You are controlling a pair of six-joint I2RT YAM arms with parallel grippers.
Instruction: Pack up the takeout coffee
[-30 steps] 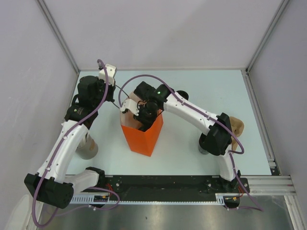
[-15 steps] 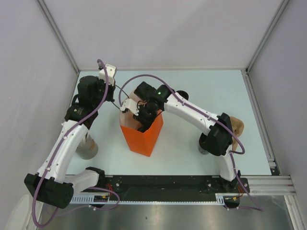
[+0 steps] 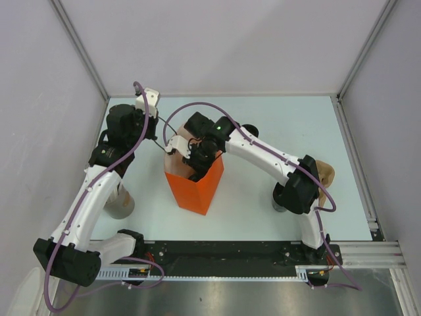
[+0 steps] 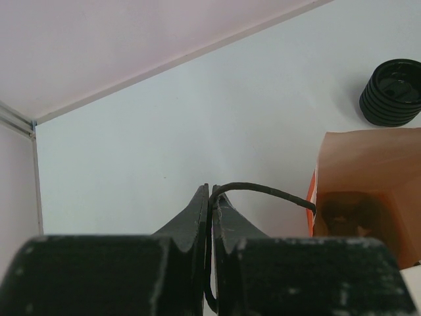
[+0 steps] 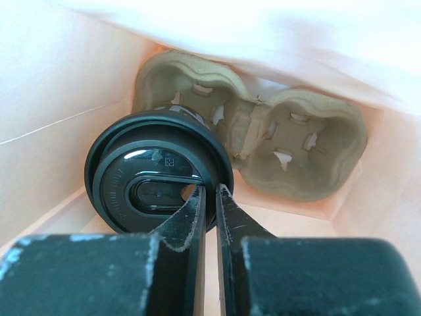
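Takeout coffee inside orange bag; right end effector tight on rim

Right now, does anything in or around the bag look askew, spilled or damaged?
Nothing spilled or torn. In the orange paper bag, the takeout coffee, pinched at its lid rim by the right end effector, looks off-centre over the left pocket of the pulp carrier; seated or not, I cannot tell.

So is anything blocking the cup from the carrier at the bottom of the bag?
Nothing visible. The cup is already inside the bag, at one end of the carrier, with the right claw pinching its lid rim.
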